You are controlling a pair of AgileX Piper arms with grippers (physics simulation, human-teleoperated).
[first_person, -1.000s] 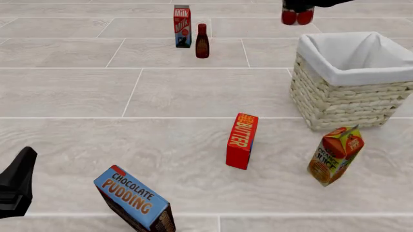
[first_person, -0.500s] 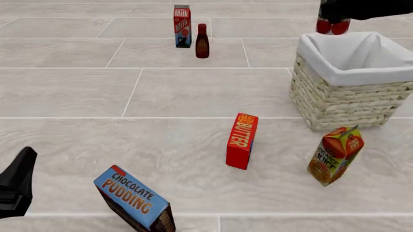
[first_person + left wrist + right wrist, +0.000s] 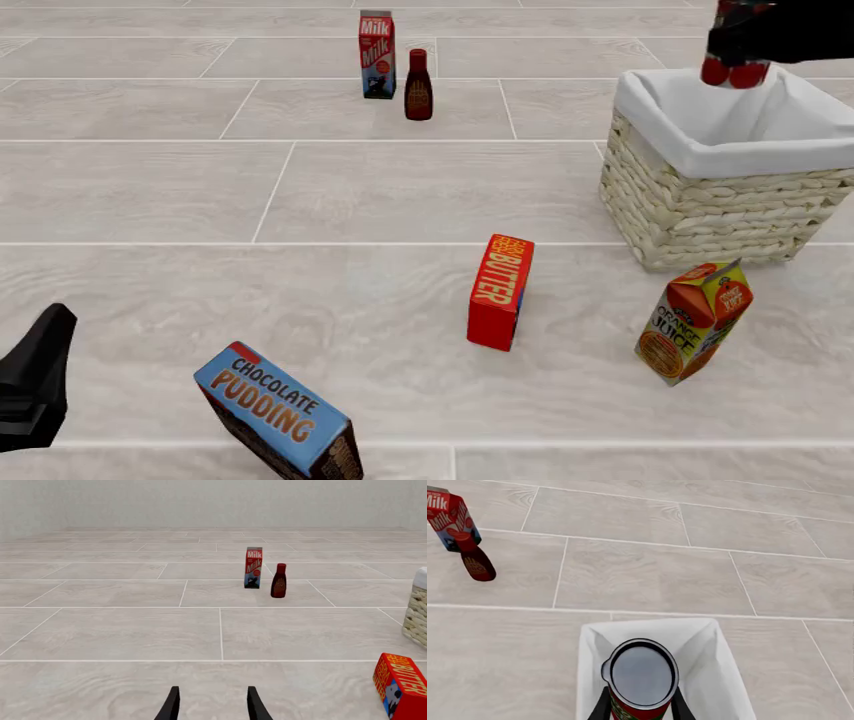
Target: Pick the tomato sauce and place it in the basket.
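Overhead, right fingers (image 3: 640, 707) gripping tomato sauce (image 3: 642, 679) by its sides, holding can upright, lid facing wrist camera. Can hanging directly above white-lined opening of basket (image 3: 694, 215), apparently lined up for drop into lining rather than onto rim; front view showing red can bottom (image 3: 735, 72) over far edge of cloth. Left fingers (image 3: 211, 706) idling low over tabletop, spread apart, holding nothing, well away from basket. Milk carton (image 3: 378, 54), dark bottle (image 3: 418, 86), butter box (image 3: 501, 292) standing untouched on tabletop.
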